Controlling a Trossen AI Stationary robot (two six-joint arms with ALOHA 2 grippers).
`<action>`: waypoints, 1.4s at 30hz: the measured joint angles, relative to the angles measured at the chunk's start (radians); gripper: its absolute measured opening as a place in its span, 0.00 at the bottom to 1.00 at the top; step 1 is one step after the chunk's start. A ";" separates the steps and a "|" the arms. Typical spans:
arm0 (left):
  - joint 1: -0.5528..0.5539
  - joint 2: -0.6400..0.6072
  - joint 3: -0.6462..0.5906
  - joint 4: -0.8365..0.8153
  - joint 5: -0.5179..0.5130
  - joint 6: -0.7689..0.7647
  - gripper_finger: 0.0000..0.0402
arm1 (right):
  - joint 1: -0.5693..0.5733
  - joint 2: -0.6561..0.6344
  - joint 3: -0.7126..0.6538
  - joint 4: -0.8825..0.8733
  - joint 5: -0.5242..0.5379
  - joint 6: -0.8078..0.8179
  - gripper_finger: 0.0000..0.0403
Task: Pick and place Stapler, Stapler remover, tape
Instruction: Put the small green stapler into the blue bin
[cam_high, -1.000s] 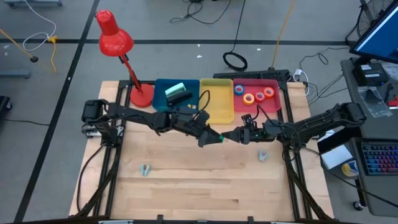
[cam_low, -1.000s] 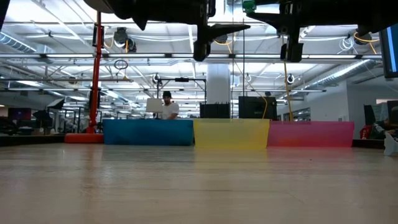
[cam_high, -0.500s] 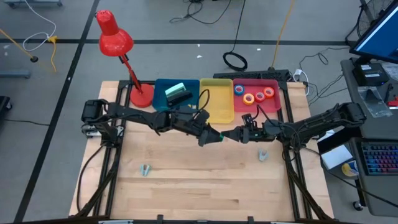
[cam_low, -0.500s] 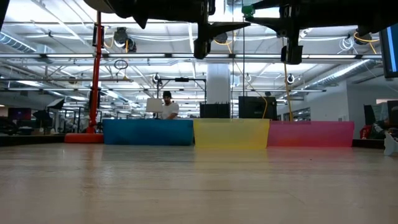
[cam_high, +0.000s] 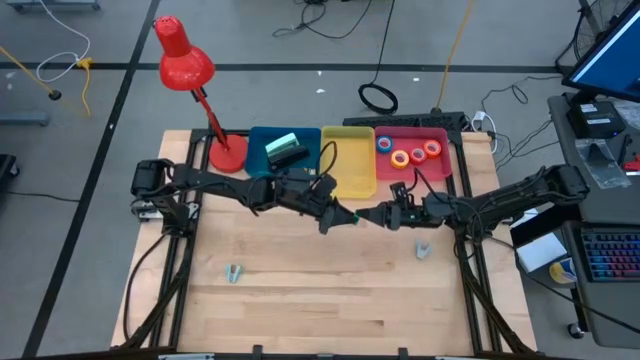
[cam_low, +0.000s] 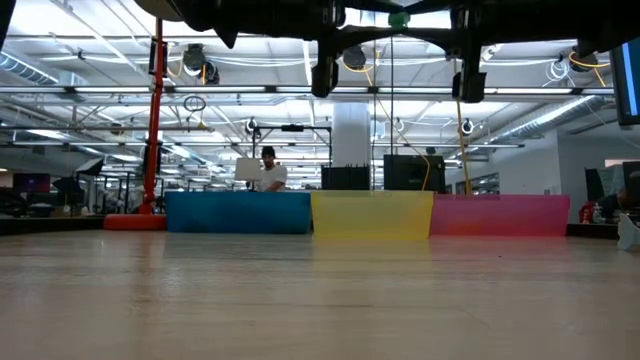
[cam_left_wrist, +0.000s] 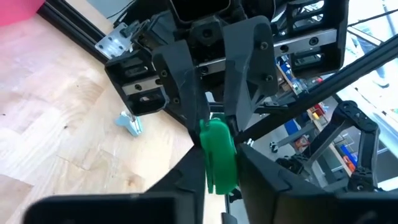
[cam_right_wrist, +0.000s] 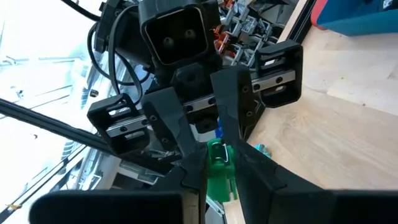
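Above the table's middle my two grippers meet tip to tip, both shut on one small green piece (cam_high: 353, 217); what it is cannot be told. My left gripper (cam_high: 343, 215) comes from the left and my right gripper (cam_high: 368, 217) from the right. A green and black stapler (cam_high: 285, 151) lies in the blue bin (cam_high: 262, 168). Several tape rolls (cam_high: 408, 152) lie in the red bin (cam_high: 440, 168). The stapler remover cannot be made out for certain. My left gripper pinches the green piece's end nearest it (cam_left_wrist: 217, 179) between its two fingers (cam_left_wrist: 186, 186). It comes about level from the table's left. The piece is lifted well clear of the table. My right gripper pinches the opposite end (cam_right_wrist: 219, 182) between its two fingers (cam_right_wrist: 252, 180), about level from the table's right. The piece bridges the two grippers in mid-air.
A yellow bin (cam_high: 350, 172) stands between the blue and red ones at the far edge. A red desk lamp (cam_high: 190, 70) rises at the far left. Two small grey claw-shaped pieces (cam_high: 233, 272) (cam_high: 423, 249) lie on the wooden table (cam_high: 320, 300). A person sits far behind in the low view.
My left gripper has shut on the green piece, which my right gripper has kept holding. Both arms have stayed in place above the table's middle.
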 joint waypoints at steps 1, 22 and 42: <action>0.000 0.000 0.000 0.000 0.001 0.004 0.17 | 0.000 0.000 0.000 0.000 0.000 -0.003 0.13; 0.098 -0.128 0.000 -0.541 0.033 0.134 0.14 | -0.006 0.001 0.000 0.020 -0.002 -0.145 0.42; 0.481 -0.026 0.008 -0.863 -0.310 0.443 0.16 | -0.080 0.000 0.000 0.021 -0.006 -0.162 0.50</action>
